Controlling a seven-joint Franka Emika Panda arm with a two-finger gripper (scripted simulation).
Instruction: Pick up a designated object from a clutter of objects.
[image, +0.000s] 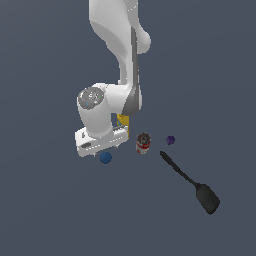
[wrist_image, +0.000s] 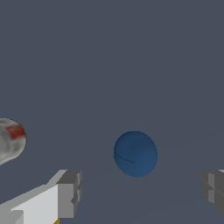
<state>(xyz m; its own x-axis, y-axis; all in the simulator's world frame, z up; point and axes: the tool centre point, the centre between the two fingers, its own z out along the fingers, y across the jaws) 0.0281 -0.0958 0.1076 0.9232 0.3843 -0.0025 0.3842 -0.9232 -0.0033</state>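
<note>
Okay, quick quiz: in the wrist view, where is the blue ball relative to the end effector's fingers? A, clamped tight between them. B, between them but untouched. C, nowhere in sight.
B: the blue ball sits in the wide gap of the end effector, clear of both fingers.

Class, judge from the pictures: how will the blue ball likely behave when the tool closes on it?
The blue ball looks round and smooth, so it probably rolls if nudged off-centre. It may slip between the flat fingers of the open tool.

I am looking at a flat, dark slate-grey surface. It is filling both of my views from edge to edge, lying evenly coloured and smooth.
</note>
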